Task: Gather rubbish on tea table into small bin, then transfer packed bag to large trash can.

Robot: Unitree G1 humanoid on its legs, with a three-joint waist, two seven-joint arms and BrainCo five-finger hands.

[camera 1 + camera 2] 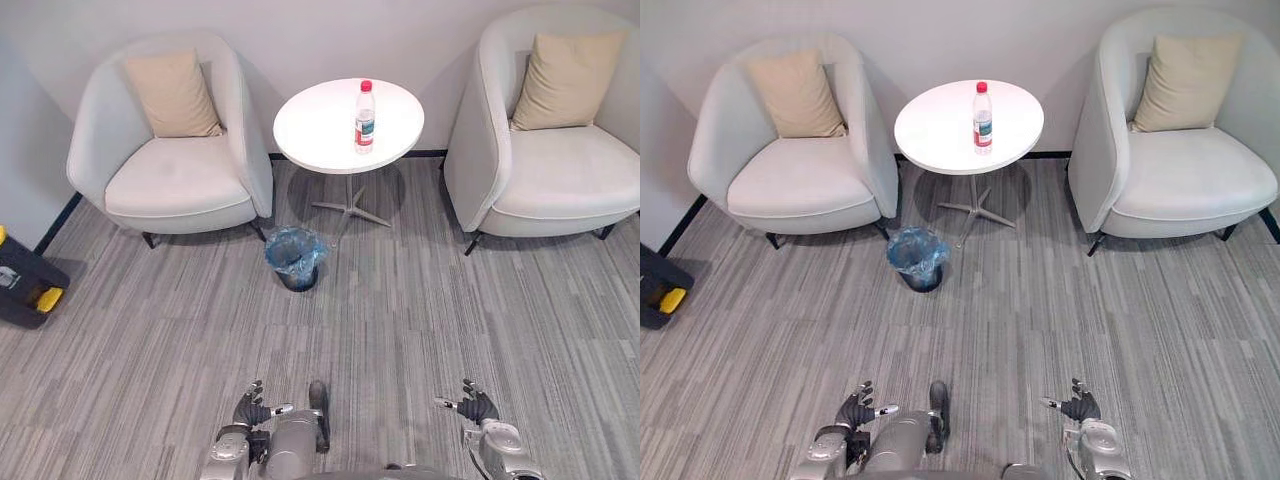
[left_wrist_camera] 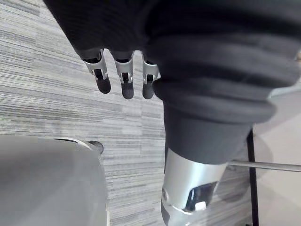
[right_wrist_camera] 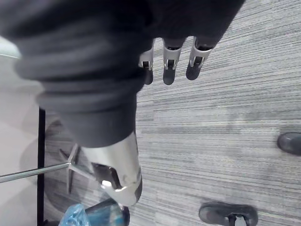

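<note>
The left hand (image 1: 250, 408) and right hand (image 1: 478, 406) hang low over the grey floor (image 1: 420, 310), fingers loosely straight and apart, holding and touching nothing, so I judge the gathering step has not yet begun. Further out, the small bin (image 1: 298, 272) with its blue bag (image 1: 290, 245) stands on the floor just before the round white tea table (image 1: 310, 130), where a plastic bottle (image 1: 365, 117) stands upright. The next move likely calls for stepping closer, then curling a hand round the bottle.
</note>
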